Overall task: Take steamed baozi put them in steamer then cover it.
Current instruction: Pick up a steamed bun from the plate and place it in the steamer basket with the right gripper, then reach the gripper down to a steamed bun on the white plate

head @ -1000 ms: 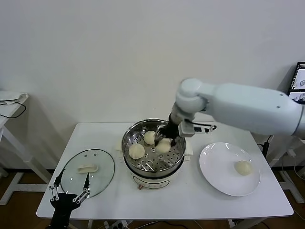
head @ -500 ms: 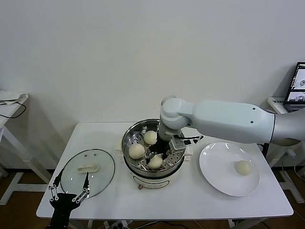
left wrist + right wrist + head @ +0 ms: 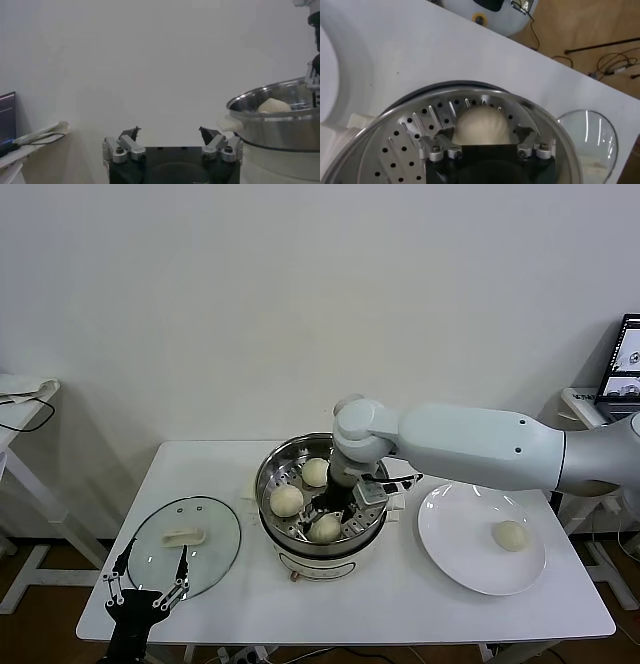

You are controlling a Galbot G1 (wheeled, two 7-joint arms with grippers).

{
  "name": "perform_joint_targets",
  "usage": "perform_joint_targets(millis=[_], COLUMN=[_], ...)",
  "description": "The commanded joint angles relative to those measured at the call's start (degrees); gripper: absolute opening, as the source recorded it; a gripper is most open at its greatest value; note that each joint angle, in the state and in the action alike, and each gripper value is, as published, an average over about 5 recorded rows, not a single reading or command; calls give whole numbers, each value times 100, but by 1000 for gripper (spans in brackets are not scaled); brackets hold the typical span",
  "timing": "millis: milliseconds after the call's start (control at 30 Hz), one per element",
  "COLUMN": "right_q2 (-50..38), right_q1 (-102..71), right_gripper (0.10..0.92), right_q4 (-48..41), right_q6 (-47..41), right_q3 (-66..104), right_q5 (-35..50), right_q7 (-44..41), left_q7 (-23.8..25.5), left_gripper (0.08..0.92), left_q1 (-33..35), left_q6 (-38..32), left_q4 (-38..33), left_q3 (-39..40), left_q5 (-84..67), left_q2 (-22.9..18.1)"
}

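Since a moment ago the right gripper [image 3: 334, 506] has spread wide, freeing a smooth cream-white bun [image 3: 324, 527] onto the shiny round steel steamer's [image 3: 268, 467] perforated tray beside 2 others; the left gripper [image 3: 143, 597] hangs wide near the glass lid [image 3: 186, 546].

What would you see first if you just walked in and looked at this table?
You'd spot the big white right arm reaching into the shiny steamer in the middle of the table, its right hand open over a baozi lying on the holey tray. Two more buns sit in the pot, and one waits on the white plate to the right. The glass cover lies flat on the left, near the open left hand.
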Motion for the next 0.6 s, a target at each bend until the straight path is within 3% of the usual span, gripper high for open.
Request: perform_joint_targets(millis=[33,167,367,467,600], right_q2=[-524,-1293,-2456,-2769,-3033], right_q1=[77,370,425,224,-319], right_gripper=[822,823,823,823,823], right_q4=[-321,-687,-1610,-2247,-2796], right_q6=[-68,-966,-3721,-4322,-4409], right_q3=[828,987,873,792,819], right_q5=[439,1712,3776,3949,3551], right_q7=[-223,-831,-1520,-1813,-2009], left_q7=[-2,0,3,4,3], left_gripper=[823,823,823,823,823], left_q1=[8,3,1,6,11], left_q6=[3,7,20,27,42], left_q4=[-8,-4,-6,-25,-48], left_q3=[0,7,61,72,67], left_q5=[3,3,19,27,33], left_q2=[27,47,58,58,56])
